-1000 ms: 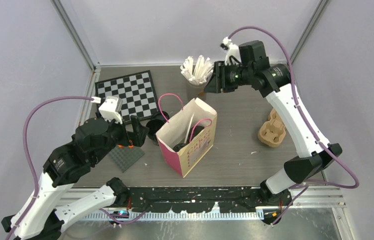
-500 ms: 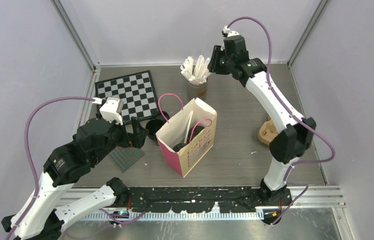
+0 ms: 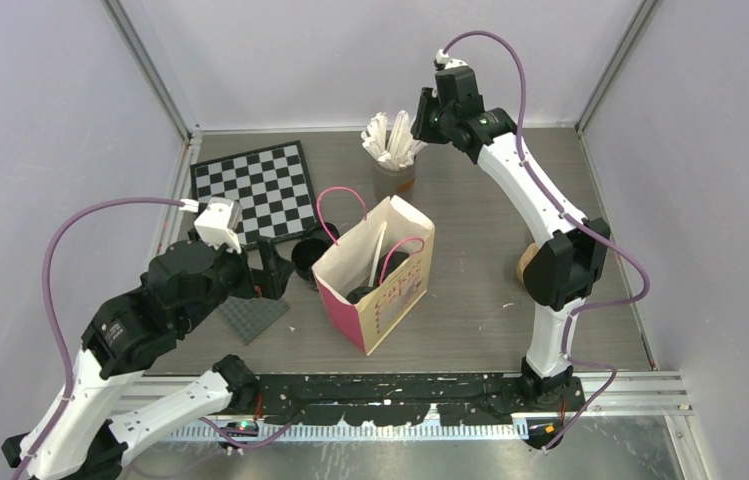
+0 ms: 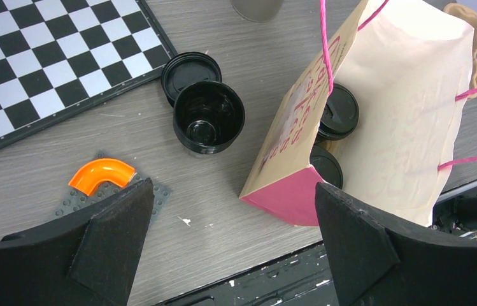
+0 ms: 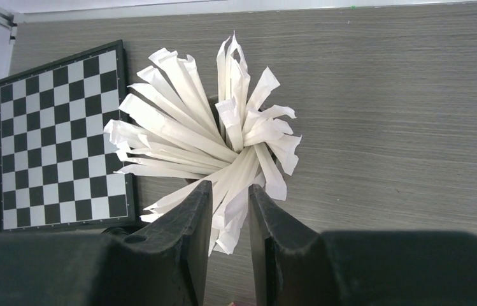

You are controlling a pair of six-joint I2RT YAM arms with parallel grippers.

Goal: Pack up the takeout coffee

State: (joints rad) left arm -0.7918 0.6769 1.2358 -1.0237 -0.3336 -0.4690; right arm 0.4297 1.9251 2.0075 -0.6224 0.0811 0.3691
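Observation:
Two lidded black coffee cups (image 4: 337, 111) (image 4: 327, 167) stand inside the open pink paper bag (image 3: 390, 300). A third black cup (image 4: 209, 118) stands open on the table left of the bag, its lid (image 4: 191, 69) lying just behind it. My left gripper (image 4: 232, 191) hovers wide open and holds nothing, near the bag's left corner (image 4: 286, 197) and left of the open cup. My right gripper (image 5: 230, 191) hangs over the grey cup of white wrapped sticks (image 5: 223, 146). Its jaws stand a narrow gap apart, and sticks show through that gap.
A chessboard (image 3: 255, 180) lies at the back left. A grey studded plate (image 3: 253, 315) with an orange curved piece (image 4: 100, 175) sits by my left gripper. The brown pulp carrier (image 3: 528, 262) is half hidden behind my right arm.
My right arm has swung back and down, from right of the stick cup to above it, and its jaws have narrowed. My left gripper has shifted slightly and stayed open.

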